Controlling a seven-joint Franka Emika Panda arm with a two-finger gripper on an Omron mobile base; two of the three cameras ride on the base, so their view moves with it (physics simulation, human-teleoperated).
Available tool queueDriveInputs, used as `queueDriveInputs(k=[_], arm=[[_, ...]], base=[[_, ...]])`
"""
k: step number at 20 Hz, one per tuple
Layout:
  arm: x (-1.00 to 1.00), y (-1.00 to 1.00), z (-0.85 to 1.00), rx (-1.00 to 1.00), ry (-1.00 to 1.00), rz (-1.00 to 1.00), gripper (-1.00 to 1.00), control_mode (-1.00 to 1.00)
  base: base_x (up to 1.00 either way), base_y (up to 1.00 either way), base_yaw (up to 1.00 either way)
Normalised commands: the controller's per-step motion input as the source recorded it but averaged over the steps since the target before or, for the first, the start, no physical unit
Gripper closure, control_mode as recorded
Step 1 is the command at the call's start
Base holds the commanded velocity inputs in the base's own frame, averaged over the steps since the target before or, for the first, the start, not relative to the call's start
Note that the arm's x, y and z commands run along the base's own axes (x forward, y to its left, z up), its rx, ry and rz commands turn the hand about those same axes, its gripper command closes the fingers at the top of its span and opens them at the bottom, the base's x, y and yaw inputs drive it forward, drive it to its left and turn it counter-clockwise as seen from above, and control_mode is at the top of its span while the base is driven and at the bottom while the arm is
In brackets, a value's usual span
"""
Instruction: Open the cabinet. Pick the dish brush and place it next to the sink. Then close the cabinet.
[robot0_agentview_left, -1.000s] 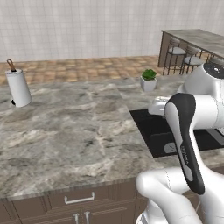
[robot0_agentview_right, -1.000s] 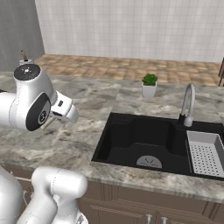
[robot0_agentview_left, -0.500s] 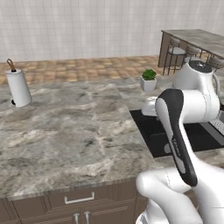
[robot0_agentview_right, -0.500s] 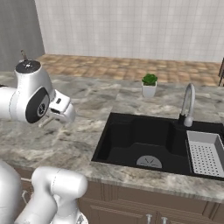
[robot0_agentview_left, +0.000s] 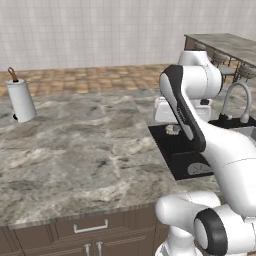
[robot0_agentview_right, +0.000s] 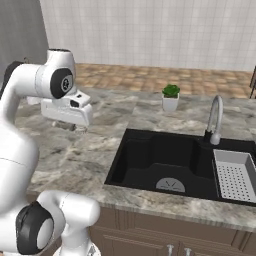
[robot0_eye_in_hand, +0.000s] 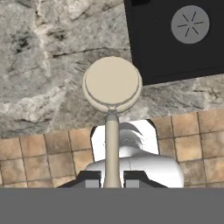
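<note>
Closed tight on the thin handle of the dish brush (robot0_eye_in_hand: 112, 87), your end effector (robot0_eye_in_hand: 111, 180) has its two dark fingertips (robot0_eye_in_hand: 91, 180) pressed against either side of the pale beige shaft. From the hand view you see the brush pointing straight away from the fingers, its round head hanging above the marbled grey table (robot0_eye_in_hand: 48, 65), just beside the corner of the black sink (robot0_eye_in_hand: 175, 43) and its round grey drain (robot0_eye_in_hand: 190, 23). Below the table's edge in that view you see terracotta floor tiles.

From the right base view, your end effector (robot0_agentview_right: 74, 126) sits under the white hand, over the table (robot0_agentview_right: 90, 155) to the left of the sink (robot0_agentview_right: 165, 160); the brush itself is too small to make out there. From the left base view, a pale speck below the hand is likely the brush (robot0_agentview_left: 173, 129), seen against the sink's far-left corner, though the forearm crosses in front and hides most of it.

Your arm rises from the base, bends sharply at the elbow and reaches forward with the wrist turned down.

Around the sink you have a curved faucet (robot0_agentview_right: 215, 117), a white perforated drain tray (robot0_agentview_right: 235, 175) and a small potted plant (robot0_agentview_right: 170, 97). A paper towel roll (robot0_agentview_left: 21, 100) stands at the table's far left.
</note>
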Motion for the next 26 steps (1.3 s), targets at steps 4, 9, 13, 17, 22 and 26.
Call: queueDriveInputs(k=[4, 9, 13, 17, 22, 26], arm=[[0.08, -0.02, -0.39, 0.0, -0.02, 0.0, 1.0, -1.0], [0.14, -0.03, -0.44, 0.02, -0.19, 0.01, 1.0, -1.0], [0.34, 0.0, -0.32, 0.03, -0.23, 0.07, 1.0, -1.0], [0.45, 0.0, -0.21, 0.05, -0.24, 0.12, 1.0, -1.0], [0.53, 0.0, -0.03, 0.02, -0.12, 0.12, 1.0, -1.0], [0.33, 0.0, -0.02, 0.0, 0.11, 0.03, 1.0, -1.0]], base=[[0.0, 0.0, 0.0], [0.0, 0.0, 0.0], [0.0, 0.0, 0.0], [0.0, 0.0, 0.0], [0.0, 0.0, 0.0], [0.0, 0.0, 0.0]])
